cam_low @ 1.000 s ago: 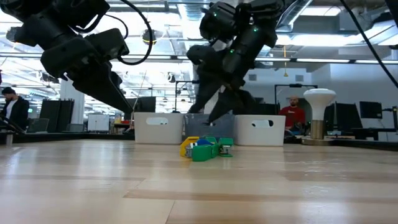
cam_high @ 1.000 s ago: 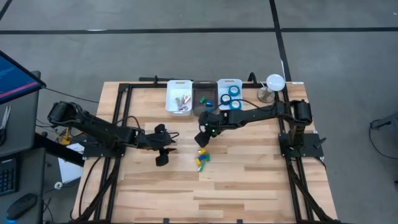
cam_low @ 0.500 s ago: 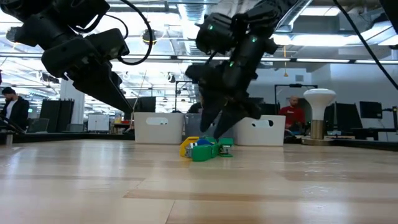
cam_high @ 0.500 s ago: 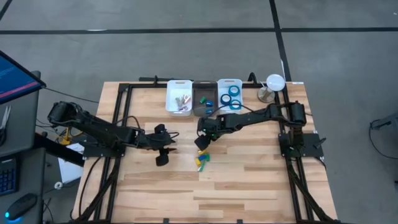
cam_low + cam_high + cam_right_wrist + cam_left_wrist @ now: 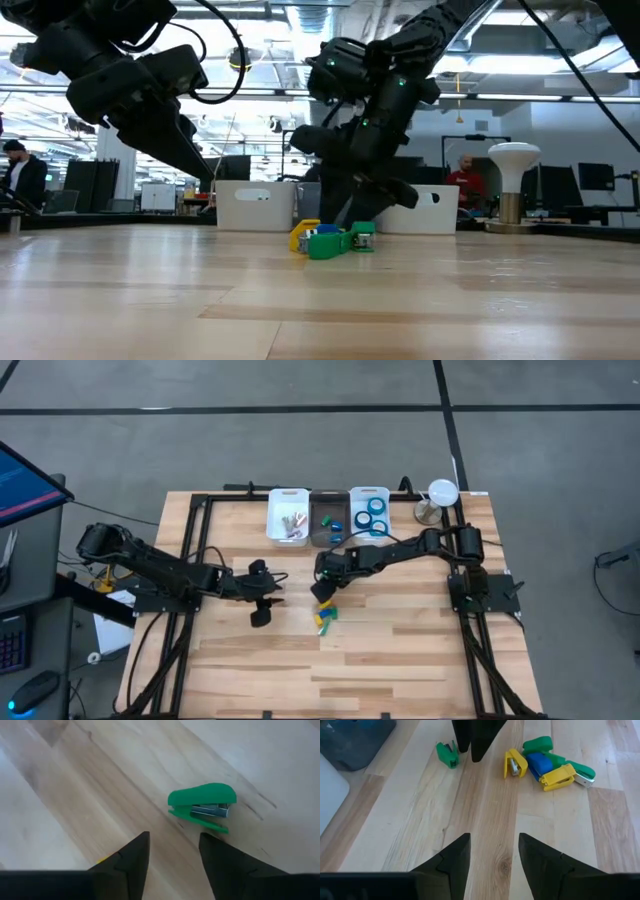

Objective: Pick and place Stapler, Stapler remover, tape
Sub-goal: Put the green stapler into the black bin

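A small green stapler [image 5: 202,807] lies on its side on the wood, set apart from a pile of yellow, blue and green staplers [image 5: 547,764] at mid-table [image 5: 325,618]. My right gripper [image 5: 172,852] hangs open just above the green stapler [image 5: 447,754], fingers pointing steeply down, touching nothing; it also shows in the high view [image 5: 322,588]. My left gripper [image 5: 492,855] waits open to the pile's left [image 5: 268,598]. Blue tape rolls [image 5: 375,512] lie in the far right white bin. Whether the small silvery pieces [image 5: 292,520] in the left white bin are stapler removers I cannot tell.
Three bins stand in a row at the table's far edge: a white one [image 5: 288,500], a dark one [image 5: 325,525] and a white one [image 5: 368,492]. A white lamp [image 5: 440,495] stands at the far right. Bare wood lies near the front edge.
My right gripper has come down from above the wood on the dark bin's near side toward the table and a little toward the near edge, ending low over the lone green stapler. The staplers have not moved.
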Robot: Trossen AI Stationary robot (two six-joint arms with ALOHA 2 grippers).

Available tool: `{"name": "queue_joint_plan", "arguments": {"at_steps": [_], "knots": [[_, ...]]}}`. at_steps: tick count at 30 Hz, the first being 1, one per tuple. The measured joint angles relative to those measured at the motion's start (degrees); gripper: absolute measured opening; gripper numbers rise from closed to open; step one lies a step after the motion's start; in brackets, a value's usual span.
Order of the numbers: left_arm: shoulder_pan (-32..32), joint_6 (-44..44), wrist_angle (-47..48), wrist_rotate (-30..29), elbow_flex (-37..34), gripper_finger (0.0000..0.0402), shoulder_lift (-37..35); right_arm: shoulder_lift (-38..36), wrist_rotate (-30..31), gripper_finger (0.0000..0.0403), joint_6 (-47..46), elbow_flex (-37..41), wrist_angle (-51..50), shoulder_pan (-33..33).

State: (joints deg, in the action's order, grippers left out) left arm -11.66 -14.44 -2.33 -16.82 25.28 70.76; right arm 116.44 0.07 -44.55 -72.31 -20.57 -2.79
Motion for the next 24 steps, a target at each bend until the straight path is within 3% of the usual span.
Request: {"name": "queue_joint_plan", "arguments": {"at_steps": [9,18,24], "knots": [[0.0,0.02,-0.1,0.63,0.0,0.0158,0.0,-7.61,-3.23,0.0144,13.39,0.28,-0.13,1.64],[0.0,0.02,-0.59,0.61,0.0,0.0158,0.02,-14.08,-2.84,0.0118,58.27,0.29,-0.72,0.74],[0.0,0.02,-0.71,0.61,0.0,0.0158,0.01,-12.76,1.03,0.0118,67.55,0.26,1.44,0.66]]}}
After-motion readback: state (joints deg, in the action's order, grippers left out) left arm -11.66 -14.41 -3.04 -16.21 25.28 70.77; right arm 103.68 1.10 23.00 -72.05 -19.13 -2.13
